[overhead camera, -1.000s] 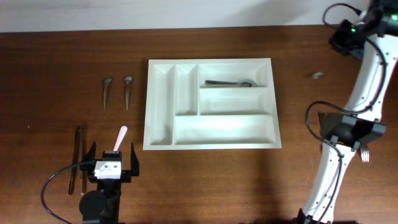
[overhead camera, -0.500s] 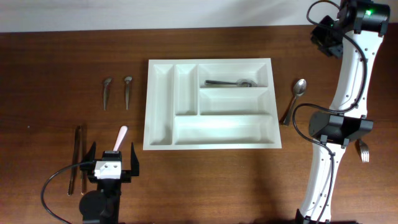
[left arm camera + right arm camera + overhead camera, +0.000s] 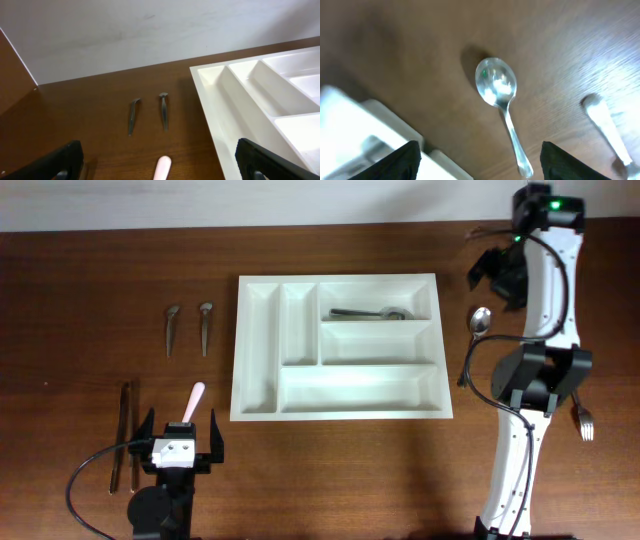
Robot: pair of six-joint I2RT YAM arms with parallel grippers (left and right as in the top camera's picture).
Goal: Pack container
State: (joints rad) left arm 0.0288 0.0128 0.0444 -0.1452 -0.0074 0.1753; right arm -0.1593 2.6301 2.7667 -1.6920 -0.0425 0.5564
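1. The container (image 3: pixel 360 390) is lying flat at the middle of the table (image 3: pixel 80 270). The overhead view is showing it whole. The left wrist view is cutting it off at the right edge, and the right wrist view is catching only a blurred white corner at lower left.
2. A grey utensil (image 3: pixel 368 312) is lying in the upper long compartment; its type is hard to make out.
3. The right gripper (image 3: pixel 497 275) is hanging just beyond the tray's far right corner, over bare table. Its fingers (image 3: pixel 402 162) are standing wide apart, holding nothing.
4. A spoon (image 3: pixel 496 85) is lying under that gripper, just beside the tray's right wall, with a cable crossing its handle in the overhead view.
5. A pale handle (image 3: pixel 607 125) is running out of the right wrist view; which utensil it belongs to is unclear.
6. A fork (image 3: pixel 583 423) is lying by the right arm.
7. The left gripper (image 3: pixel 181 430) is sitting near the tray's front left corner, released and empty, with a pink-handled utensil (image 3: pixel 193 402) pointing between its fingers.
8. Two small spoons (image 3: pixel 188 328) are lying left of the tray, and two dark sticks (image 3: pixel 125 435) are lying beside the left gripper.
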